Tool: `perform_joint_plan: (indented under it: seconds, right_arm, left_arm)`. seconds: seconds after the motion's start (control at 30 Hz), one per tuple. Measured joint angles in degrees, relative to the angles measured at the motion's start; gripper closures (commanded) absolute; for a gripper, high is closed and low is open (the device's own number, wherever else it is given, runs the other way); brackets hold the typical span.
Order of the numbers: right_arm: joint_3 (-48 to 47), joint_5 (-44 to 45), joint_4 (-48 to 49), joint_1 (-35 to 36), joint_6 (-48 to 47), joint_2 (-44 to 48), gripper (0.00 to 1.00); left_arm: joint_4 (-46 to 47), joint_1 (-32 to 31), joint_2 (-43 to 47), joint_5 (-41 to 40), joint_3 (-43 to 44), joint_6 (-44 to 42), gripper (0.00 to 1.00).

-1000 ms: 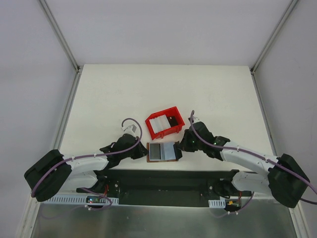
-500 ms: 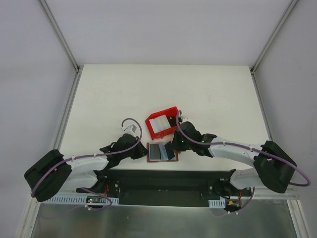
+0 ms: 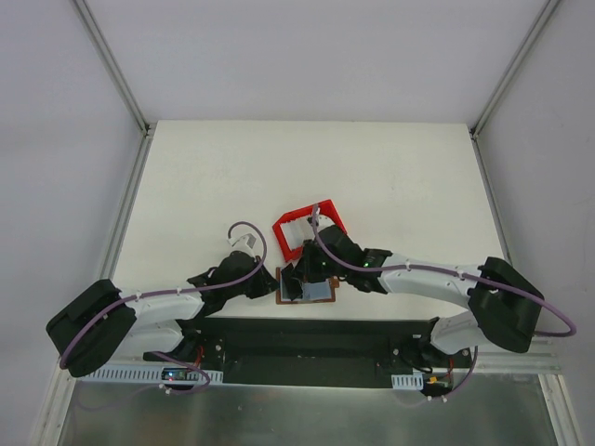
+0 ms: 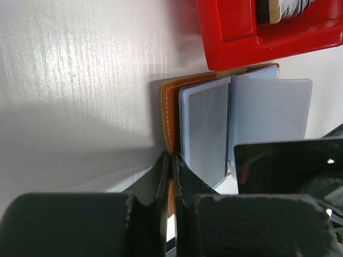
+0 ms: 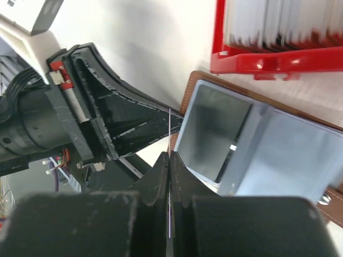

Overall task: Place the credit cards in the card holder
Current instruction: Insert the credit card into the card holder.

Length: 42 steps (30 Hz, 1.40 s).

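The card holder (image 4: 169,101) was found lying open on the tabletop (image 3: 232,177), just beside the red tray (image 5: 241,63) on its near side, with the brown cover down and the pale grey-blue sleeves up. Its left edge was clamped between the closed fingers of the left pincer (image 4: 171,160), so that it was pinned in place. A single credit card (image 5: 169,134), seen only edge-on as a thin pale line, was gripped in the right pincer (image 5: 169,156), whose fingers were pressed together on it just beside the holder's left sleeve.

The card was judged to be light, thin, stiff and rather slick. It would best be taken by one short end, so that the free end could be slid into a sleeve mouth. The holder was judged soft and apt to slide or fold, and so best held by its cover edge.

One holder, one tray and two pincers were counted. One card was held; other credit cards (image 5: 278,21) were stood in the tray, too tightly packed to be counted.
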<state>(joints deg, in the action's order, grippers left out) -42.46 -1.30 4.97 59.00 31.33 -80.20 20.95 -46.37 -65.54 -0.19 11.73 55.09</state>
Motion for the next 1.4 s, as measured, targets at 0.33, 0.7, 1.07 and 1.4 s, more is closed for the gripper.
perform_joint_plan:
  seconds: [0.33,0.7,1.07,1.4]
  right_arm:
    - [-0.4,0.1,-1.0,0.3,-0.6,5.4,0.99]
    - [7.9,10.3,-10.1,-5.3,-0.4,20.4,1.0]
    - [10.1,10.3,-11.7,-5.5,-0.3,14.3,1.0]
    - [10.1,11.0,-12.6,-6.8,-0.6,15.5,1.0]
  left_arm:
    - [1.6,0.0,-2.6,0.1,0.2,1.5,1.0]
    - [0.8,0.0,-2.6,0.1,0.9,2.0,1.0]
    - [0.3,0.0,-2.2,0.1,0.7,1.9,1.0]
    - [0.3,0.0,-2.2,0.1,0.7,1.9,1.0]
